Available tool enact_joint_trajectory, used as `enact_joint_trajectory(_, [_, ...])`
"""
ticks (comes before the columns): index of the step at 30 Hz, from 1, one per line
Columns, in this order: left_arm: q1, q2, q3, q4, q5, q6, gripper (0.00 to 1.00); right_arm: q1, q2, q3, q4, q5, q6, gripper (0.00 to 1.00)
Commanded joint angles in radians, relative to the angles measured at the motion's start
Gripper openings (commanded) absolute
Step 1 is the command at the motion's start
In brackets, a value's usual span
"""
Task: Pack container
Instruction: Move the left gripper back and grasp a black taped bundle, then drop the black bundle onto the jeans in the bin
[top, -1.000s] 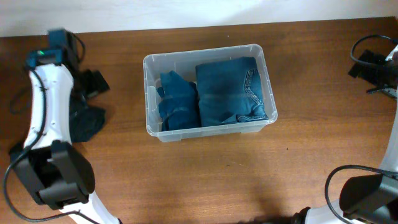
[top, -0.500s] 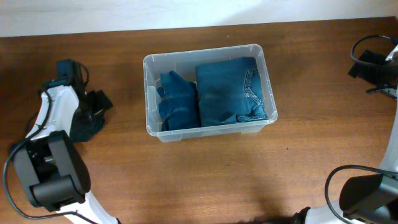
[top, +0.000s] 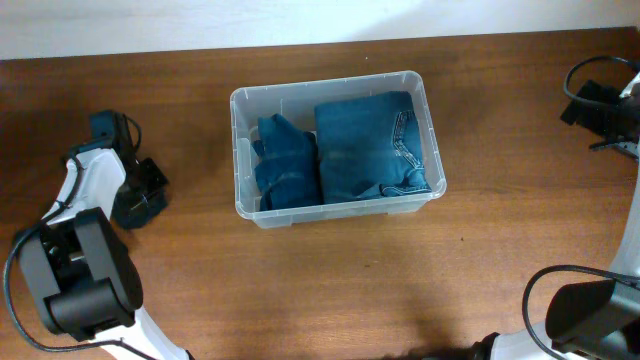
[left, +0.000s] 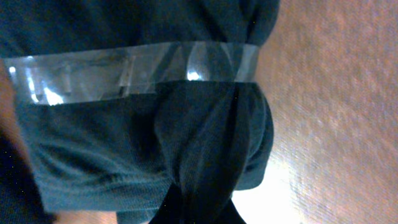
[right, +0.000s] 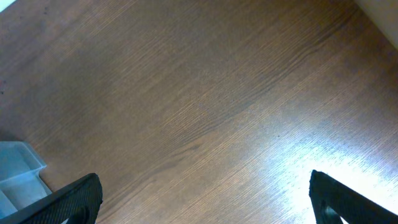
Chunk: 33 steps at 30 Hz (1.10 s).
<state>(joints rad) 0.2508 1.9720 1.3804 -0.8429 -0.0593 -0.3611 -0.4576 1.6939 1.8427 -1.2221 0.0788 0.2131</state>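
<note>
The container (top: 325, 82), a clear rectangular bin with rounded corners, sits on the wooden table (top: 500, 230) about at the centre, its long sides running across the overhead view. Inside it, a pair of folded jeans (top: 370, 145) fills the right part, stitched seam showing along its right edge, and a smaller bundle of blue denim (top: 287, 160) is packed against it on the left, touching the bin's left wall. Well apart to the left, the left gripper (top: 145, 190) is down on a dark cloth (top: 130, 215) lying on the table; in the left wrist view that cloth (left: 124, 155) fills nearly the whole picture, bunched into a fold at the bottom and crossed by a translucent strip (left: 130, 71) (the jaws are closed on the fabric). Far to the right, near the table's edge, the right gripper (right: 205, 193) hangs over bare wood with its fingertips (right: 81, 199) spread wide and nothing between them; a corner of the container (right: 18, 165) shows at the left edge of its view.
</note>
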Motion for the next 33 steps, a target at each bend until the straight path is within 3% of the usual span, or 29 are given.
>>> enact_joint_trajectory(1, [0.001, -0.023, 0.116, -0.087, 0.088, 0.05, 0.01, -0.002, 0.001, 0.006, 0.003, 0.008, 0.004, 0.98])
enact_joint_trajectory(9, [-0.032, -0.1, 0.504, -0.425, 0.109, 0.087, 0.01, -0.002, 0.001, 0.006, 0.003, 0.008, 0.004, 0.98])
enact_joint_trajectory(16, [-0.169, -0.171, 0.741, -0.611, 0.109, 0.102, 0.01, -0.002, 0.001, 0.006, 0.003, 0.008, 0.004, 0.98])
enact_joint_trajectory(22, [-0.363, -0.186, 0.754, -0.635, 0.106, 0.134, 0.01, -0.002, 0.001, 0.006, 0.003, 0.008, 0.004, 0.98])
enact_joint_trajectory(33, [-0.669, -0.137, 0.754, -0.562, -0.058, 0.263, 0.01, -0.002, 0.001, 0.006, 0.003, 0.008, 0.004, 0.98])
